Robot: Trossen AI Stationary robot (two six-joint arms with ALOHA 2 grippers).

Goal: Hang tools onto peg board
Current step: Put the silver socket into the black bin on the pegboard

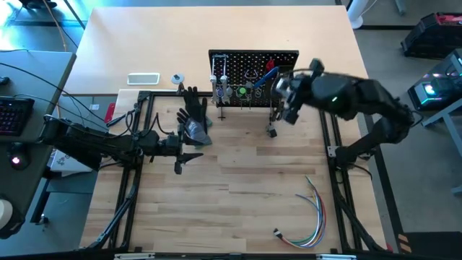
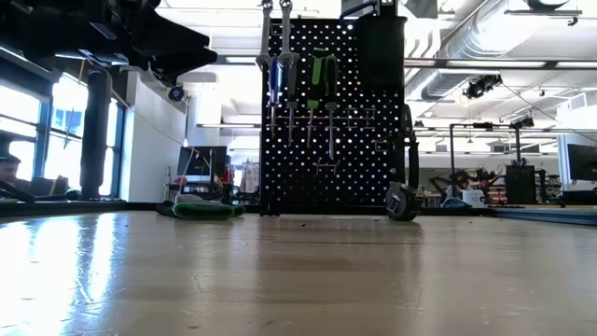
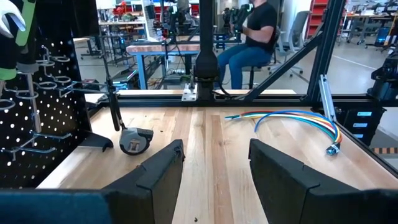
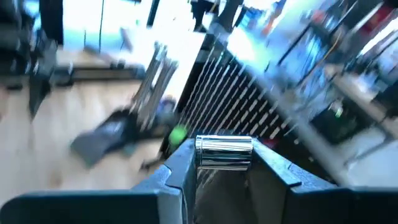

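We see the light wooden table (image 1: 238,180) carrying the upright black perforated peg board (image 1: 253,61), green-handled tools (image 2: 323,79) hanging on it. At its right end, our right fingers (image 4: 224,171) clench a shiny silver metal tool (image 4: 224,152). Left of the board, our left fingers (image 3: 214,165) stand released, empty.

a robotics lab or workshop, probably: exposed ceiling ducts (image 2: 485,37), rows of workbenches (image 3: 163,51), equipment racks, and a seated person (image 3: 249,37) beyond the wooden table (image 1: 238,202).
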